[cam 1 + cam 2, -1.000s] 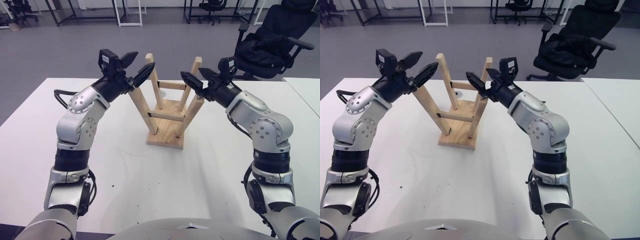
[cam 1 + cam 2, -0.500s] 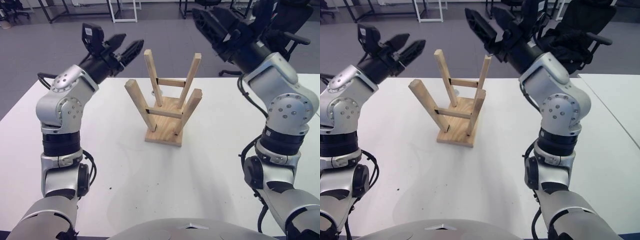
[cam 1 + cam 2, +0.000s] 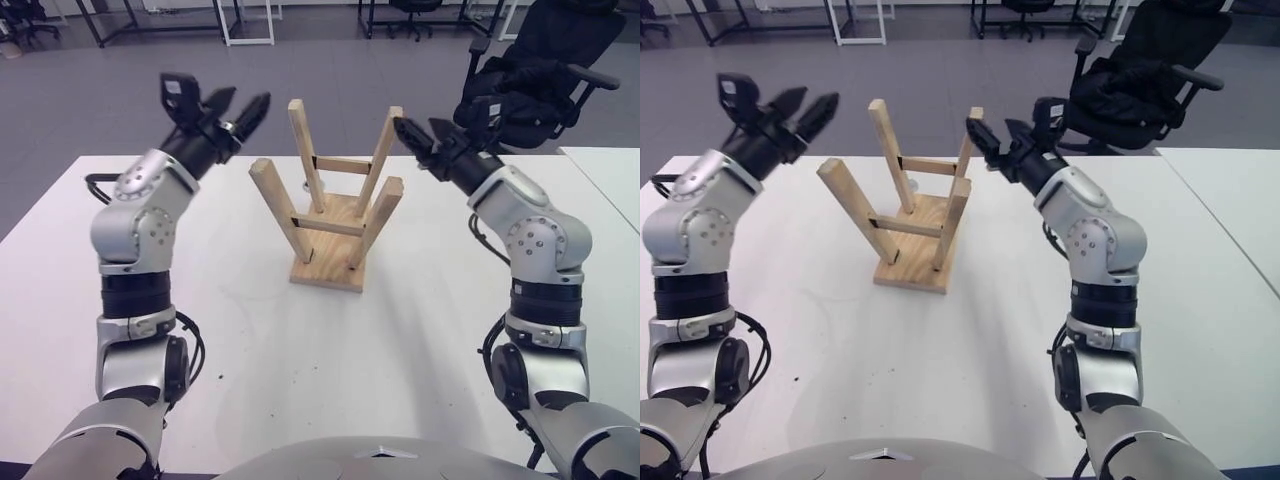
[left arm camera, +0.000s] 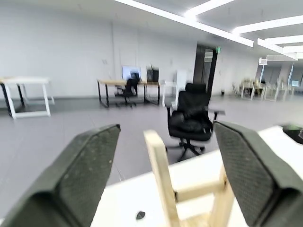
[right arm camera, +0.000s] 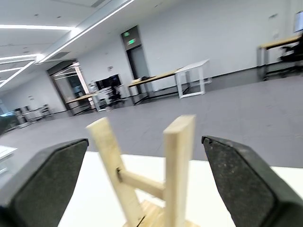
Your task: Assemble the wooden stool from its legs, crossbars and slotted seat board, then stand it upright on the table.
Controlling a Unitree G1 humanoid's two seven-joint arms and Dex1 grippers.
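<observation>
The wooden stool (image 3: 332, 215) stands upside down mid-table, its seat board (image 3: 328, 272) flat on the white table (image 3: 300, 370) and all legs with crossbars pointing up. My left gripper (image 3: 238, 105) hovers open, up and to the left of the legs, touching nothing. My right gripper (image 3: 415, 128) is open just right of the far right leg (image 3: 381, 155), also apart from it. In the left wrist view the fingers (image 4: 85, 175) frame a stool leg (image 4: 161, 175) farther off. Two legs (image 5: 177, 170) show between the pads (image 5: 241, 184) in the right wrist view.
A black office chair (image 3: 540, 70) stands behind the table's far right edge. A second white table (image 3: 612, 175) begins at the right. Desk frames (image 3: 245, 25) stand far back on the grey floor.
Both grippers have drawn back from the stool's legs. The left moved up and leftward; the right swung high, then came down beside the far right leg. The stool stayed put.
</observation>
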